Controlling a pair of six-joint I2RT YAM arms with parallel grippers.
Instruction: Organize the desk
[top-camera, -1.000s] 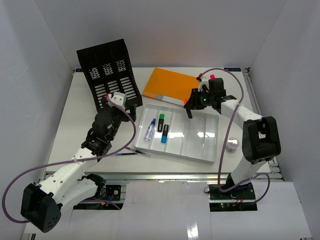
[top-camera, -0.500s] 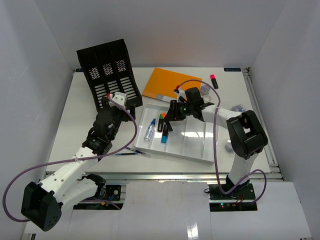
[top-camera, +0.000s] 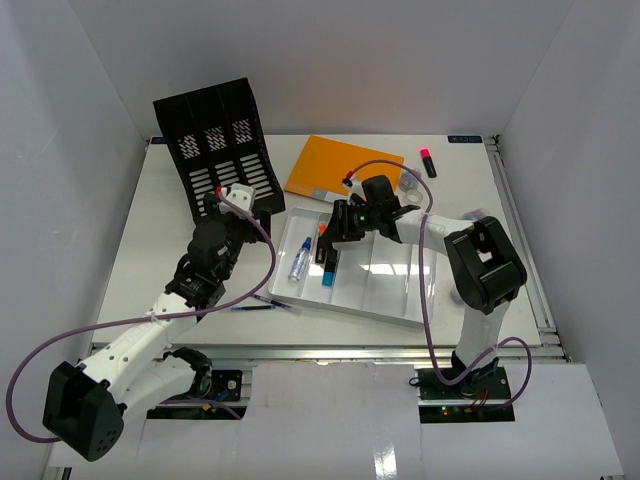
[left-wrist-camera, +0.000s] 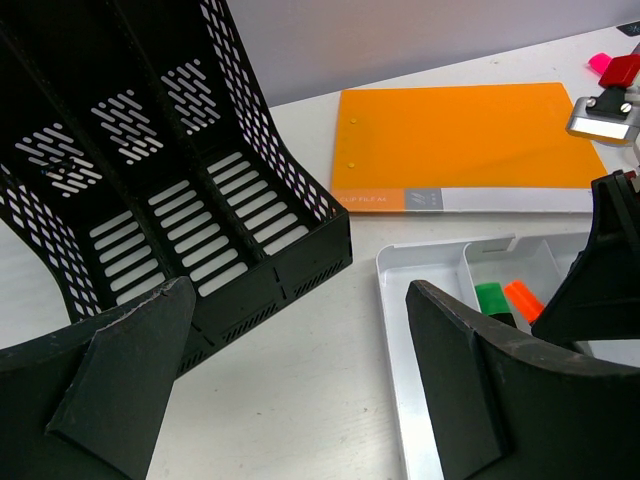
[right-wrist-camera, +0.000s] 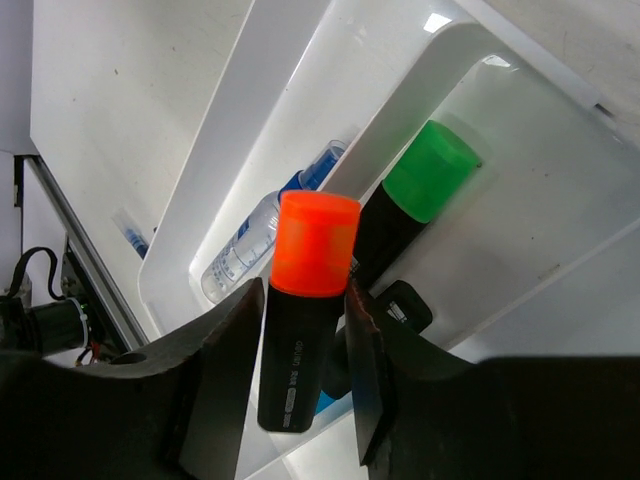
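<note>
Highlighter (right-wrist-camera: 305, 310) in right gripper (right-wrist-camera: 303, 330) over crowded tray (top-camera: 395, 275) compartment

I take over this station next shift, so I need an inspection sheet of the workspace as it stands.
Surface: white desk, metal front rail.
Job's things: white tray holds green highlighter, blue highlighter and small clear bottle; orange folder and black file organizer at the far edge.
Clutter: pink highlighter far right; pen loose beside the tray.
Grippers: left gripper open, empty, near the organizer; right gripper opening around orange highlighter above the tray.
Cables: purple cables loop off both arms.
Surroundings: white walls on three sides.
</note>
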